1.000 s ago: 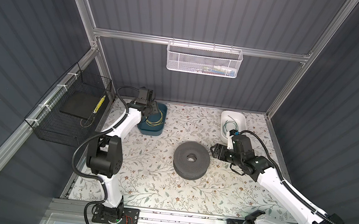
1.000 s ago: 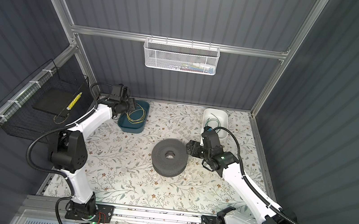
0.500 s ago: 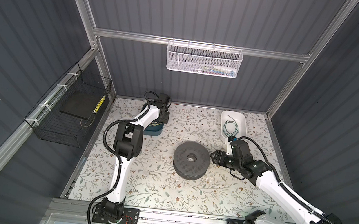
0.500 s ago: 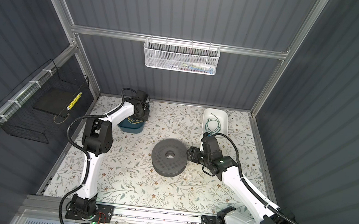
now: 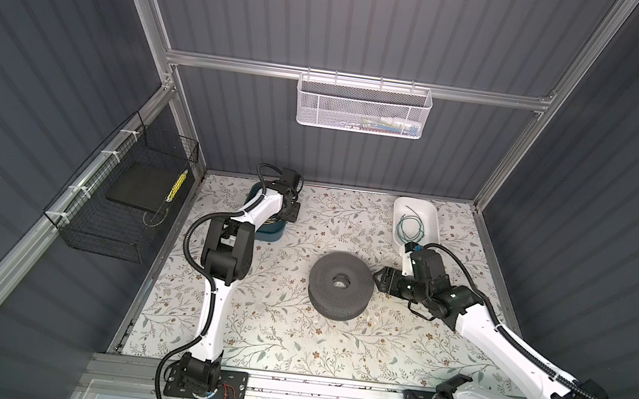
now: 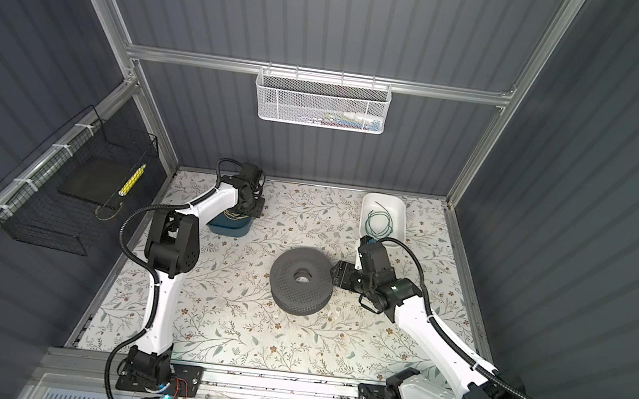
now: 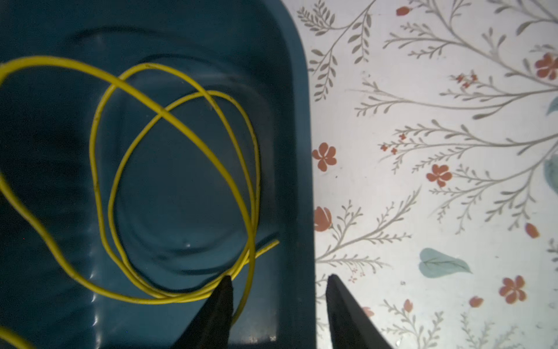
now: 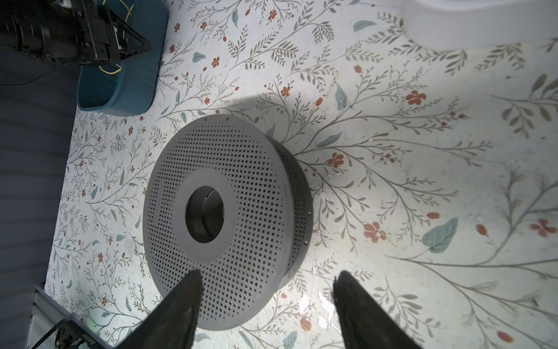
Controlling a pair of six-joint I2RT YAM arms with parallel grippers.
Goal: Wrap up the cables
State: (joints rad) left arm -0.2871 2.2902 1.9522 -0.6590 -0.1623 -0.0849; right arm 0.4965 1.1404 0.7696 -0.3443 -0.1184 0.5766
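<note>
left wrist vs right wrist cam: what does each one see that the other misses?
Left wrist only: full loose loops of the yellow cable on the teal bin floor, open left claw straddling its wall. Right wrist only: perforated grey spool, white tray edge, open right claw. Both: teal bin, some yellow cable, floral table cover, left claw.

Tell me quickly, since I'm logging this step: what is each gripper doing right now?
Left gripper: open, astride the dark teal plastic bin rim, gripping nothing.
Right gripper: open, empty, over the grey perforated round spool edge.
</note>
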